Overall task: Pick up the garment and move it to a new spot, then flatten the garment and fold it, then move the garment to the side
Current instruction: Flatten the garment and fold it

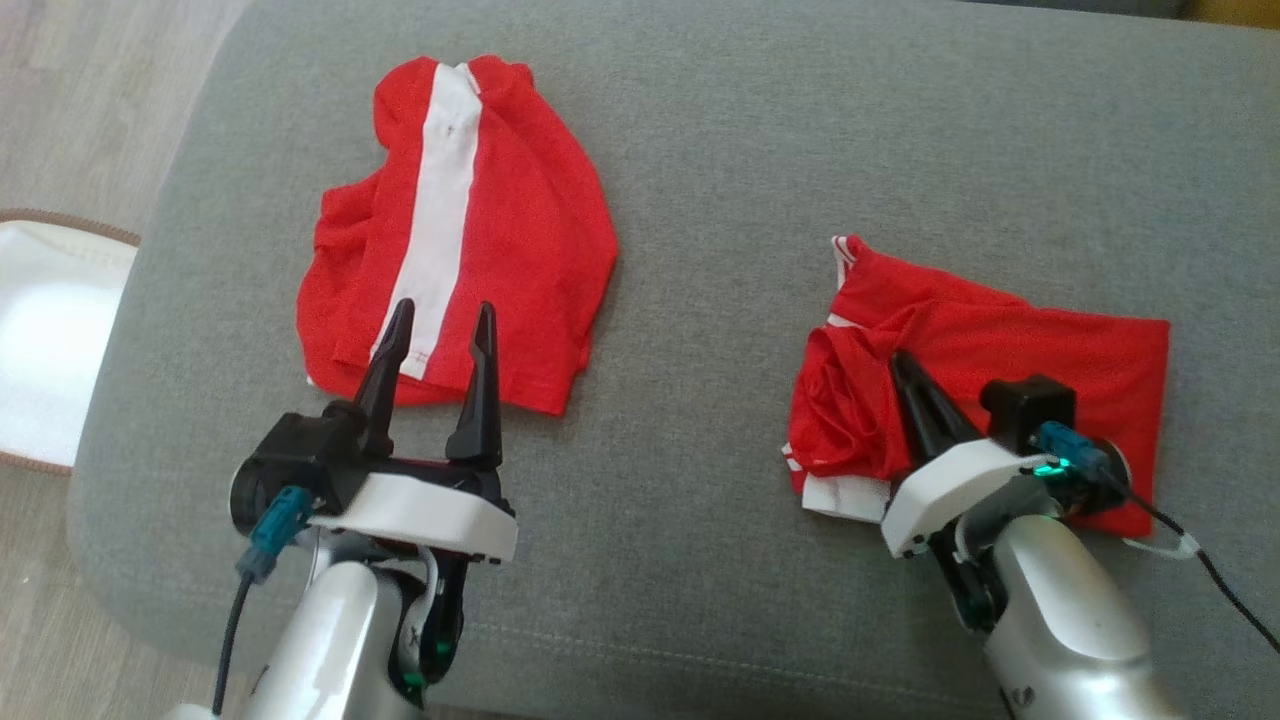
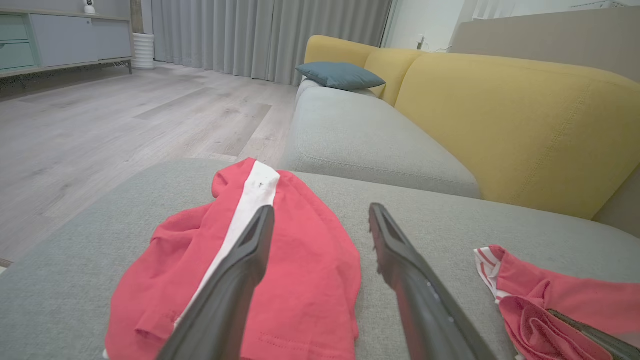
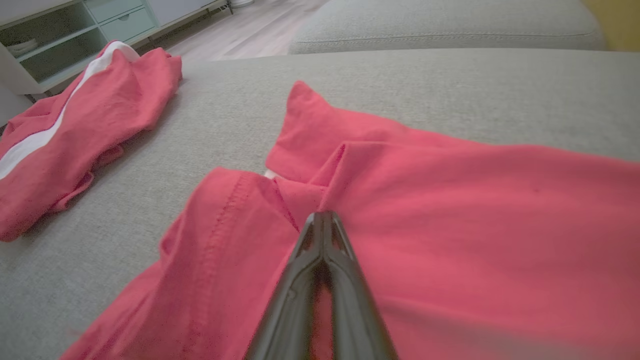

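Shut tight, the right gripper (image 1: pixel 900 362) seemingly pinches a fold of the folded garment (image 1: pixel 1050 350), which lies toward the grey cushion's (image 1: pixel 720 150) right front edge. Light, floppy cloth: it'll sag and unfold, so grab stacked layers at a hem. The left gripper (image 1: pixel 445 308) gapes empty over the striped garment (image 1: pixel 520 230). The right wrist hides the folded garment's near corner.

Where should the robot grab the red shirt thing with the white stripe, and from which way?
Probably the near hem of the striped garment, beside the stripe's end, coming from the robot's side and slightly from above. That edge lies free on the grey cushion and faces the open left gripper, which hovers well above it.
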Tool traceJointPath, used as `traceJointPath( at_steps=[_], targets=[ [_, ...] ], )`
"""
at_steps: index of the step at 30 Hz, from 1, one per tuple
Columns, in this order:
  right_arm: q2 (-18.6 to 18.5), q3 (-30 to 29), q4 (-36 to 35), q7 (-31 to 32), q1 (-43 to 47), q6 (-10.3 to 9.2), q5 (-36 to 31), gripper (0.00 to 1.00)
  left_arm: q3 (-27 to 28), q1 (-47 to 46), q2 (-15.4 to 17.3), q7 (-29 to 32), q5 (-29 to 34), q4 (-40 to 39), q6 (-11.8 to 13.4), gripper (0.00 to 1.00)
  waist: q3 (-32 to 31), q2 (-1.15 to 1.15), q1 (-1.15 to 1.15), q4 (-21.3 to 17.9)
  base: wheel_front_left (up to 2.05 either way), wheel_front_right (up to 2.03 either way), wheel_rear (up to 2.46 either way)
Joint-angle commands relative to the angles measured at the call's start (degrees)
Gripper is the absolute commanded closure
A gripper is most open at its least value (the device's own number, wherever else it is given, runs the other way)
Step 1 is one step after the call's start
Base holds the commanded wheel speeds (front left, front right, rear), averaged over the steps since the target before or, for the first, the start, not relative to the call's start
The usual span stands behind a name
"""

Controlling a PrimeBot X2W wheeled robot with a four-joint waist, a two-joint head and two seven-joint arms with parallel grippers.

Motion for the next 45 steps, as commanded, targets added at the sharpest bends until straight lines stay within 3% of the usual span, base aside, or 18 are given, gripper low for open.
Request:
traceJointPath(
  at_steps=[1,9,15,21,31,42,43,44,45],
  targets=[
    [0.2,2.3,-0.8,-1.0,-1.5,0.37,0.6,1.0,1.6,-2.5,0.2,-0.7,-0.5,-1.7,0.0,0.0,0.2,0.0,0.0,0.3,0.0,0.0,0.0],
    [0.2,6.3,0.3,-3.2,-4.3,0.37,4.5,1.0,1.7,-2.4,0.2,-0.7,-0.6,-1.6,0.3,0.0,-0.1,0.0,0.0,0.6,0.0,0.0,0.0],
    [0.2,2.6,-0.8,-4.6,-5.2,0.37,3.6,1.0,1.8,-2.3,0.2,-0.7,-0.7,-1.8,0.4,0.0,-0.4,0.0,0.0,0.2,0.0,0.0,0.0],
    [0.2,-4.2,-0.7,-5.1,-3.5,0.37,-2.2,1.0,2.1,-2.3,0.2,-0.7,-0.6,-2.2,0.3,0.0,0.0,0.0,0.0,-0.4,0.0,0.0,0.0],
    [0.2,-2.6,4.5,-4.3,-4.8,0.37,-0.4,1.0,2.2,-2.7,0.2,-0.7,-0.3,-1.8,0.2,0.0,-0.9,0.0,0.0,-2.1,0.0,0.0,0.0],
    [0.2,-7.5,-8.4,-5.2,-1.2,0.37,-5.6,1.0,3.3,-0.9,0.2,-0.7,0.2,-2.1,0.0,0.0,-5.7,0.0,0.0,-7.6,0.0,0.0,0.0],
    [0.2,-7.9,-9.6,-5.2,-0.6,0.37,-6.7,0.17,3.8,-0.7,0.2,-0.7,0.3,-2.2,0.2,0.0,-5.9,0.0,0.0,-8.1,0.0,0.0,0.0],
    [0.2,-8.3,-10.7,-5.1,0.1,0.37,-7.6,0.0,4.2,-0.5,0.2,-0.7,0.4,-2.3,0.4,0.0,-6.3,0.0,0.0,-8.6,0.0,0.0,0.0],
    [0.1,-8.7,-11.8,-4.8,0.8,0.37,-8.4,0.0,4.5,-0.3,0.2,-0.7,0.4,-2.3,0.5,0.0,-6.7,0.0,0.0,-9.0,0.0,0.0,0.0]
  ],
)
